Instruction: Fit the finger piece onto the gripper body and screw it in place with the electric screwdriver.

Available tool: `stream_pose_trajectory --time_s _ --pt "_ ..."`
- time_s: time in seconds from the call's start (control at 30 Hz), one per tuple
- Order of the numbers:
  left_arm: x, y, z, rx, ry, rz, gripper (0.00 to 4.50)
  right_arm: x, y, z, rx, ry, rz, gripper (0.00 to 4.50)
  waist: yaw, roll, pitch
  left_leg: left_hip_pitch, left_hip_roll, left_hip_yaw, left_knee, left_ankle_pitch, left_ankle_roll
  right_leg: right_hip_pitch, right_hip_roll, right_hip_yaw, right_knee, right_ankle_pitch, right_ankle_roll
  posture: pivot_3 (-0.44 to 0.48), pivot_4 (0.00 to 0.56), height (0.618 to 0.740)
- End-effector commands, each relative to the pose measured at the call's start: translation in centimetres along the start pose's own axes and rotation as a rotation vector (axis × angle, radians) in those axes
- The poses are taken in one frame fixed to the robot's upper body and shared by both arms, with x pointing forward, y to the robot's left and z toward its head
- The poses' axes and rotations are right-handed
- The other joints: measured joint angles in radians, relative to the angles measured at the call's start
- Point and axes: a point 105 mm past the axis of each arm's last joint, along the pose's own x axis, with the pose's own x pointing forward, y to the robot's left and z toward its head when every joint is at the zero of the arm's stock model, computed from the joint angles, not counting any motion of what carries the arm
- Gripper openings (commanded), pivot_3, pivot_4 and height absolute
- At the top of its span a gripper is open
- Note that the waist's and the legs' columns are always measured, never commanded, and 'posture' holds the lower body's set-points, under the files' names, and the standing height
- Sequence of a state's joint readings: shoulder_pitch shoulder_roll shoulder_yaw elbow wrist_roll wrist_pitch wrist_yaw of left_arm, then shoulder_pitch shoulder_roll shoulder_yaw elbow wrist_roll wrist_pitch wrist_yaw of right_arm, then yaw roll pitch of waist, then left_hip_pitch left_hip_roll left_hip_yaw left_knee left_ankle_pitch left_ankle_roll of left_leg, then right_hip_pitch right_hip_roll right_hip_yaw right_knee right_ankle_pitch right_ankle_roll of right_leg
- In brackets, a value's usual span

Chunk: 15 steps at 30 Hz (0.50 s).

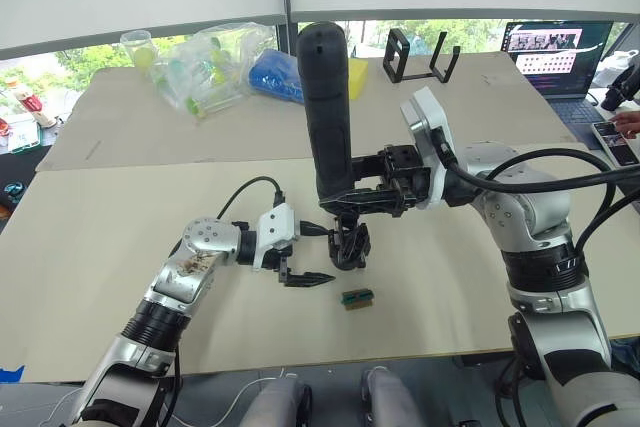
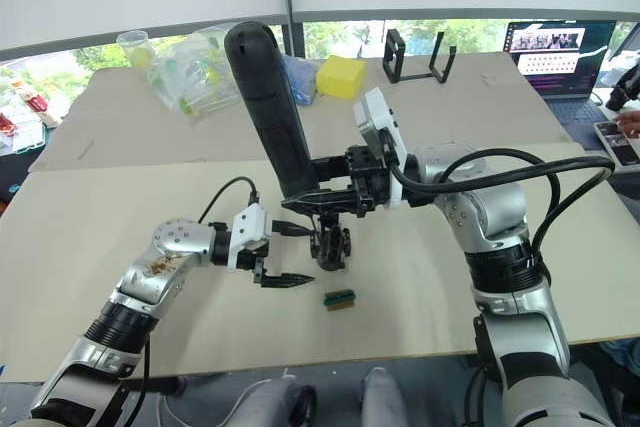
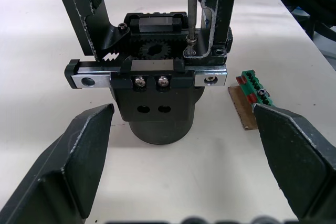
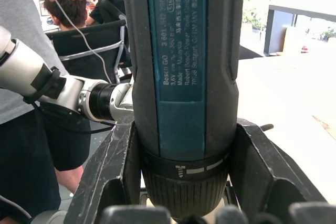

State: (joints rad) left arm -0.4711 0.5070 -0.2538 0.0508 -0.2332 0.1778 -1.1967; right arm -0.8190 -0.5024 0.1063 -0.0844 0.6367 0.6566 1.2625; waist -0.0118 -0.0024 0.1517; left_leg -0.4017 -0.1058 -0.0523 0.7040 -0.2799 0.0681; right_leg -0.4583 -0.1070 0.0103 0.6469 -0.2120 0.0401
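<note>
Nearest, the left pincer [image 1: 305, 274] hovers just beside the gripper body [image 3: 152, 95], its fingers spread wide and holding nothing, probably ready to steady it. That body stands on its round base on the tabletop [image 1: 120, 237], with a green block [image 1: 357, 297] nearby. Clamped upright in the right pincer [image 1: 362, 194], the electric screwdriver [image 1: 328, 107] sets its bit on a screw where the finger piece [image 3: 223, 11] stands, likely for driving straight down.

Bright even daylight from windows, soft shadows, sharp focus
</note>
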Motion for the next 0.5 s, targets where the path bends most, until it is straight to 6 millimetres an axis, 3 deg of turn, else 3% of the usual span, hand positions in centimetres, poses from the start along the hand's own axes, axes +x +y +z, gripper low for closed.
stream_pose_trajectory --time_s 0.03,0.5 --pt "-0.12 0.39 0.95 0.051 -0.015 0.008 4.5 -0.21 0.26 1.5 -0.088 -0.018 0.012 1.93 0.0 0.0 0.0 0.0 0.0 0.0 0.0 0.0 0.0 0.0 0.0 0.0 0.0 0.0 0.0 0.0 0.15 0.737" --pt "0.19 0.68 0.48 0.051 -0.006 0.026 4.5 -0.3 0.4 1.15 -0.096 -0.011 0.018 1.93 0.0 0.0 0.0 0.0 0.0 0.0 0.0 0.0 0.0 0.0 0.0 0.0 0.0 0.0 0.0 0.0 0.15 0.737"
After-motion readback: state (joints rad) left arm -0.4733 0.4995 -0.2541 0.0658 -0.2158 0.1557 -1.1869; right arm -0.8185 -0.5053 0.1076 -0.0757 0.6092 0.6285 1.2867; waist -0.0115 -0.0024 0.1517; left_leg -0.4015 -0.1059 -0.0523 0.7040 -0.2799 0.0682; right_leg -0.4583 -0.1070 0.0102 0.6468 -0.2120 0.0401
